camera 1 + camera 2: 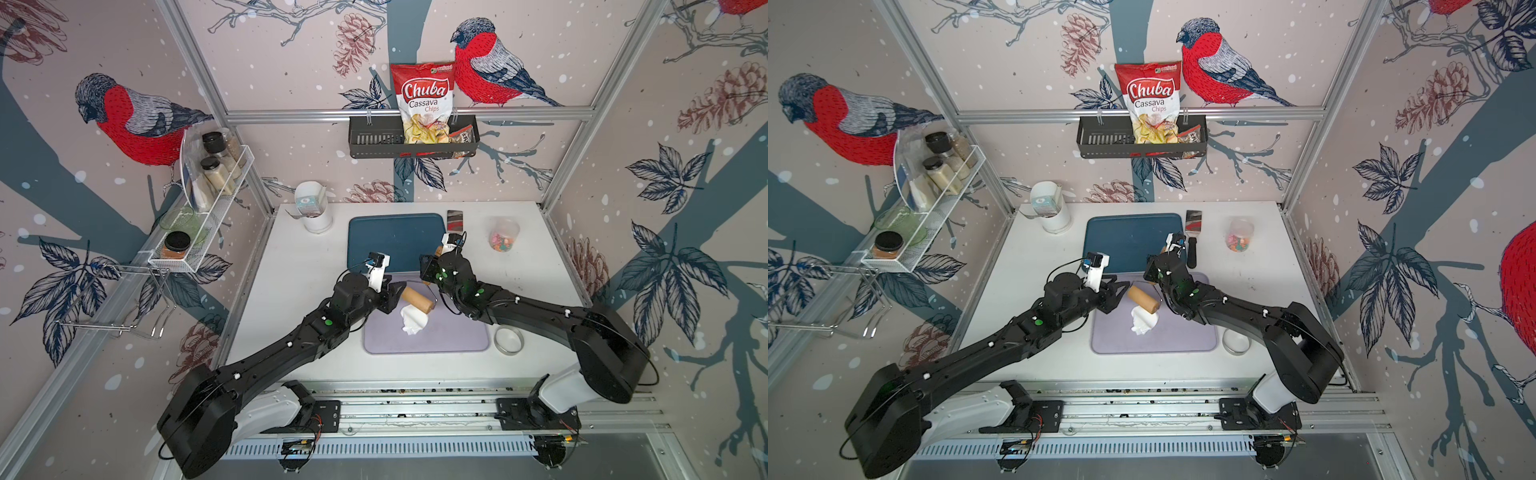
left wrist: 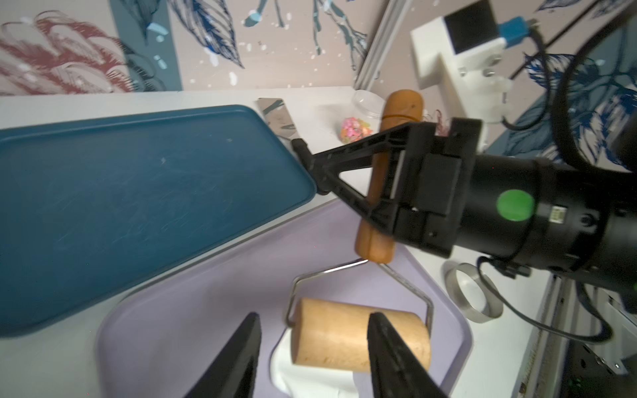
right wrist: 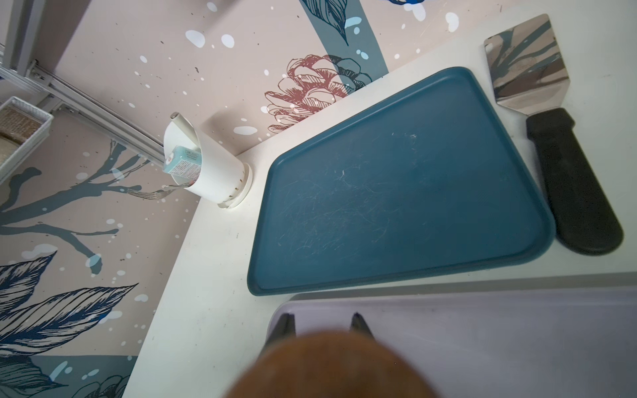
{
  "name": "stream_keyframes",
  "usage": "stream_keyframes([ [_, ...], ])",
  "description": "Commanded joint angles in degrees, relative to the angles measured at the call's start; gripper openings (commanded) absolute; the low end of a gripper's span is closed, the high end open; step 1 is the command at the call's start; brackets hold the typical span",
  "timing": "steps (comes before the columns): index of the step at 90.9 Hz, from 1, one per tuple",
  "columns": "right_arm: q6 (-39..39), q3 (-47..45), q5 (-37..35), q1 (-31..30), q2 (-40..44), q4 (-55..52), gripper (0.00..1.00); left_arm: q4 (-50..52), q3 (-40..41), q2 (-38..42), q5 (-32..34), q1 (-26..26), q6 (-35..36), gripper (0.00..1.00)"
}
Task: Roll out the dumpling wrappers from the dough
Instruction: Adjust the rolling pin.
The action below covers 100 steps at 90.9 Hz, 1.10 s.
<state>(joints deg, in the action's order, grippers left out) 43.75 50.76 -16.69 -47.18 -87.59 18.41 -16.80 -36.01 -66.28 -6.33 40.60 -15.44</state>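
Note:
The dough (image 1: 413, 322) (image 1: 1144, 322) is a lumpy white mass on the lilac tray (image 1: 457, 336) (image 1: 1183, 336). The wooden roller drum (image 1: 419, 300) (image 2: 344, 337) is at the dough's far edge. My right gripper (image 1: 428, 268) (image 3: 322, 316) is shut on the roller's wooden handle (image 2: 393, 172) (image 3: 331, 365), above the tray's far edge. My left gripper (image 1: 397, 297) (image 2: 313, 315) is open just left of the drum, its fingers apart and holding nothing. Dumpling wrappers are out of view.
A dark blue tray (image 1: 395, 241) lies behind the lilac one. A metal spatula (image 1: 1192, 232) and a jar of coloured bits (image 1: 503, 235) sit at the back right. The metal ring cutter (image 1: 508, 340) lies right of the lilac tray. A white holder (image 1: 318, 216) stands back left.

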Motion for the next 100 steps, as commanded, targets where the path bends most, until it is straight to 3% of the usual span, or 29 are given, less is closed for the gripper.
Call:
stream_keyframes([
  [1,-1.4,0.4,2.0,-0.9,1.2,2.7,0.00,-5.1,-2.3,-2.8,-7.3,0.4,5.2,0.52],
  [40,-0.5,-0.3,3.4,-1.7,4.4,3.3,0.00,-3.4,-8.1,-11.3,-10.6,1.9,8.2,0.52],
  [54,-1.2,-1.0,4.8,-1.8,4.8,4.4,0.00,-1.5,-11.3,-14.5,-8.5,2.5,9.6,0.49],
  [70,-2.8,-2.0,6.4,-1.3,6.2,4.4,0.00,2.5,-15.0,-17.8,-7.7,2.5,12.0,0.37],
  [81,-3.2,-3.3,8.7,-0.3,7.2,5.1,0.00,1.8,-15.1,-18.4,-8.2,2.5,12.4,0.18],
  [91,-4.2,-3.4,9.9,0.1,7.8,4.6,0.00,1.9,-15.7,-19.2,-7.8,2.5,12.7,0.08],
  [100,-4.5,-3.4,11.2,0.9,8.4,3.9,0.11,2.9,-16.6,-19.5,-7.5,2.5,13.4,0.04],
])
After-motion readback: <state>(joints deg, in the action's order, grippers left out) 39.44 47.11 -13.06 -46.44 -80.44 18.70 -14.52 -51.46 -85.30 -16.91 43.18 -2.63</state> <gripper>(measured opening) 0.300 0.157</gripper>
